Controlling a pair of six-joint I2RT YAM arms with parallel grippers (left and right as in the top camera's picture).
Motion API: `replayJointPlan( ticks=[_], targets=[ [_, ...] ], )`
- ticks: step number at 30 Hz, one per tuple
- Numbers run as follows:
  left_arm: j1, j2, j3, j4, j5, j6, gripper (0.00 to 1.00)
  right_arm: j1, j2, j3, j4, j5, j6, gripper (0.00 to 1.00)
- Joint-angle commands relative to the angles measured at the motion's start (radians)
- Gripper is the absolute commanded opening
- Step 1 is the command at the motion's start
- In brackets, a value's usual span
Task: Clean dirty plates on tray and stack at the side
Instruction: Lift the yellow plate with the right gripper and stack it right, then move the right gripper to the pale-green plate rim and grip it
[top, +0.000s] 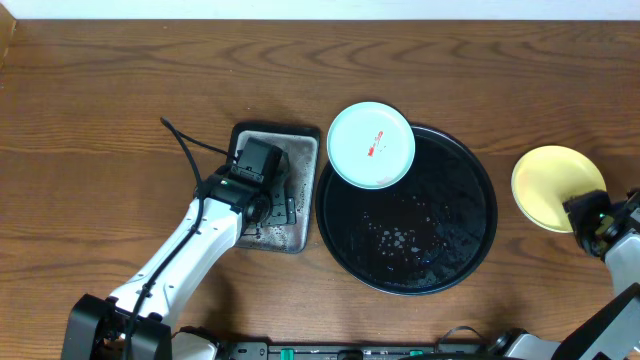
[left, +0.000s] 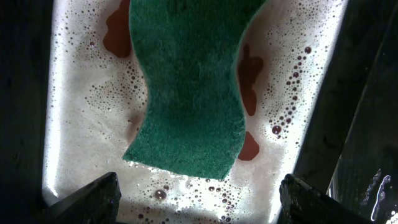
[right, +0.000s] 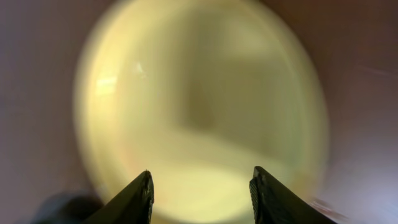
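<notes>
The left fingers (left: 93, 199) stand wide apart over the green sponge (left: 186, 87), which lies in foamy water in the grey metal tray (top: 300, 150), touching neither finger. The right fingers (right: 134, 199) are parted with nothing between them, at the near edge of the yellow plate (top: 550, 185), which lies on the worktop (top: 100, 100) right of the black tray (top: 470, 240) and apart from it. The turquoise plate (top: 370, 145), smeared red, lies over the black tray's upper-left rim.
</notes>
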Motion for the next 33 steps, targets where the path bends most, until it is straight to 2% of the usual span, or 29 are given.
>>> replayJointPlan(
  ticks=[1, 4, 8, 10, 14, 17, 22, 26, 30, 33],
  targets=[
    [0.005, 0.009, 0.020, 0.000, -0.002, 0.002, 0.83, 0.024, -0.003, 0.019, 0.065, -0.327, -0.149, 0.49],
    [0.005, 0.011, 0.020, 0.000, -0.002, 0.003, 0.83, 0.086, -0.003, 0.029, 0.087, -0.421, -0.224, 0.48],
    [0.005, 0.011, 0.020, 0.000, -0.002, 0.003, 0.83, 0.236, -0.003, 0.095, 0.000, -0.406, -0.355, 0.52],
    [0.005, 0.011, 0.020, 0.000, -0.002, 0.003, 0.83, 0.322, -0.002, 0.158, -0.079, -0.349, -0.421, 0.56],
    [0.005, 0.011, 0.020, 0.000, -0.002, 0.003, 0.82, 0.505, 0.034, 0.356, -0.301, -0.164, -0.585, 0.57],
    [0.005, 0.011, 0.020, 0.000, -0.002, 0.003, 0.82, 0.612, 0.098, 0.478, -0.413, -0.106, -0.682, 0.59],
    [0.005, 0.011, 0.020, 0.000, -0.002, 0.003, 0.83, 0.724, 0.200, 0.505, -0.354, -0.098, -0.724, 0.62],
    [0.005, 0.011, 0.020, 0.000, -0.002, 0.003, 0.83, 0.777, 0.298, 0.505, -0.274, -0.054, -0.723, 0.50],
    [0.005, 0.011, 0.020, 0.000, -0.002, 0.003, 0.83, 0.808, 0.384, 0.505, -0.190, -0.054, -0.716, 0.43],
    [0.005, 0.011, 0.020, 0.000, -0.002, 0.003, 0.83, 0.813, 0.437, 0.505, -0.121, -0.054, -0.641, 0.41]
  ],
)
